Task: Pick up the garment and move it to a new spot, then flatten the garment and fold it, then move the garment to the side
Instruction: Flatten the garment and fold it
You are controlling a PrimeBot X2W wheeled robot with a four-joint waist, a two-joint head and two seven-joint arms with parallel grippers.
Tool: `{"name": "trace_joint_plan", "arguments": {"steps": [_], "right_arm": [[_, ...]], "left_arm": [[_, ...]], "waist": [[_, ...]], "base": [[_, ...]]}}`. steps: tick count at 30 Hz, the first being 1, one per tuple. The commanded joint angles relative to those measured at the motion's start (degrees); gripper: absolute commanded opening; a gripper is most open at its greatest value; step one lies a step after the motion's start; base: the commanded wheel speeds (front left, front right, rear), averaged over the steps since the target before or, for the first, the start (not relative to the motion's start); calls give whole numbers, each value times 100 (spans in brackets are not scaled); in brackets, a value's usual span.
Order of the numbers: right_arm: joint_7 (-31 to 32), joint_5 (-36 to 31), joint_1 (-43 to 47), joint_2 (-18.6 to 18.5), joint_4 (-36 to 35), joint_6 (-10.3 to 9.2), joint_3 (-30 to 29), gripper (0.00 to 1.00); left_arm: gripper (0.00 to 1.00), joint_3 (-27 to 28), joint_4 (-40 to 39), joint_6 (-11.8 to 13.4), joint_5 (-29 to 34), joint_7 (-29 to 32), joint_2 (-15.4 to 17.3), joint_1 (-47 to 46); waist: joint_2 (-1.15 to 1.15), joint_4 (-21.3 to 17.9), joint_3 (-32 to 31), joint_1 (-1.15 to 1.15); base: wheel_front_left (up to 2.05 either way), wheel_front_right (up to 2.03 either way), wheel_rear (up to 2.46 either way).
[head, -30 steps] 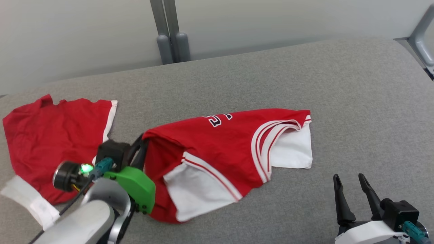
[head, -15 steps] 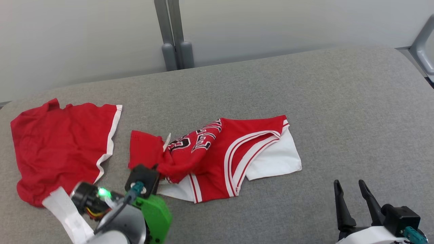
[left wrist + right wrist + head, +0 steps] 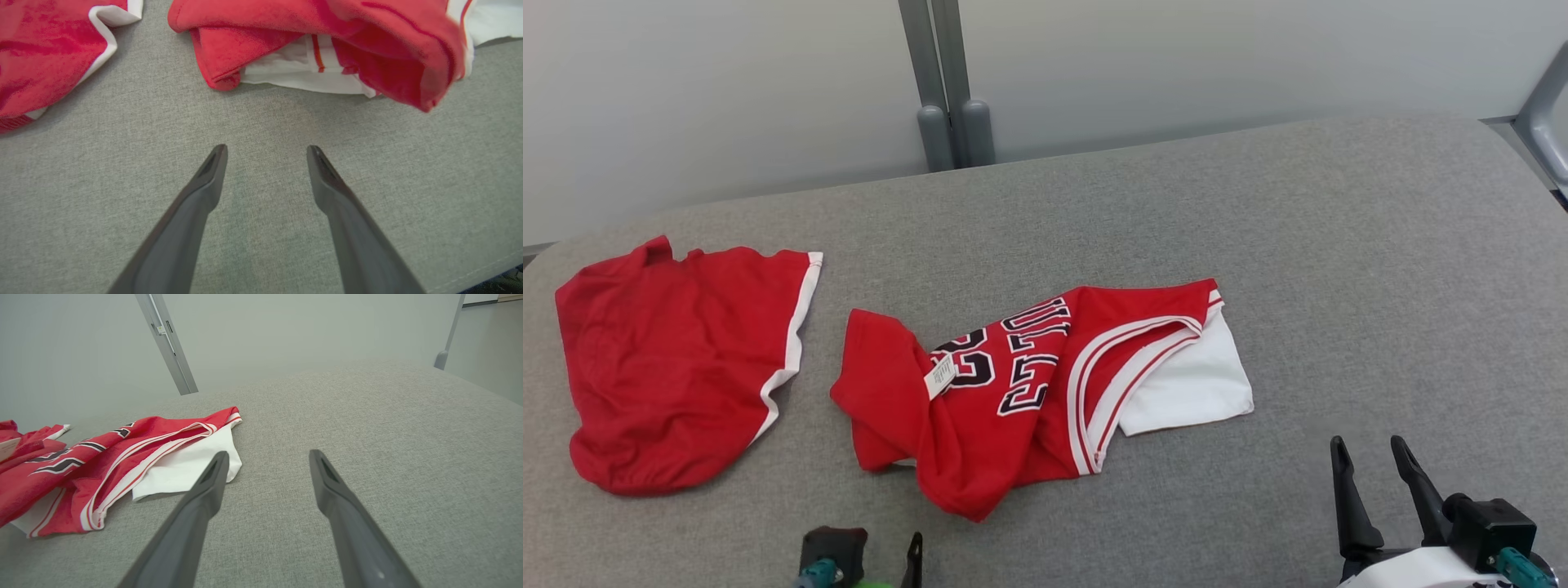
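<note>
The jersey point(image 3: 1029, 384) lies rumpled on the grey pad point(image 3: 1298, 212), not yet flat: its left part is doubled over on itself with a label point(image 3: 941, 376) turned up, the lettering runs askew, and a white panel point(image 3: 1188, 388) sticks out from under the striped trim on its right. The main risk, as I judge it, is a pinch that takes more than one layer. The near edge is a thick red roll with white lining tucked beneath, so a grasp there would likely lift a bunch and twist the jersey further, not spread it. A second risk is the other red cloth point(image 3: 678, 359), just left of the jersey with only a narrow strip of pad between them; pulling the jersey's left side outward could drag over it or catch its white hem. Drawing the jersey nearer could also bring it toward the pad's near edge, which shows close behind the left gripper in the left wrist view. The left gripper point(image 3: 266, 148) is spread wide and empty, its fingers over bare pad just on the near side of the jersey's rolled edge, touching no cloth. The right gripper point(image 3: 268, 453) is also wide and empty, off the jersey's near right corner and clear of the white panel.
</note>
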Motion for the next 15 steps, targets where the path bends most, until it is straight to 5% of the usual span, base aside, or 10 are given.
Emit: {"name": "trace_joint_plan", "arguments": {"steps": [1, 8, 15], "right_arm": [[-17, -43, 2, -8, -18, 0, -4, 100], [-17, -77, -131, -8, -66, 0, 104, 100], [-17, -38, -382, -9, -63, -1, 226, 100]], "left_arm": [[100, 146, -75, -34, -112, -63, 54, 24], [100, 793, -661, 39, -155, -260, 328, -629], [100, 529, -74, -502, -123, 546, 35, -1762]], "waist": [[0, 8, 0, 0], [0, -5, 190, 0], [0, -171, 623, 0]], "base": [[0, 0, 0], [0, 0, 0], [0, 0, 0]]}}
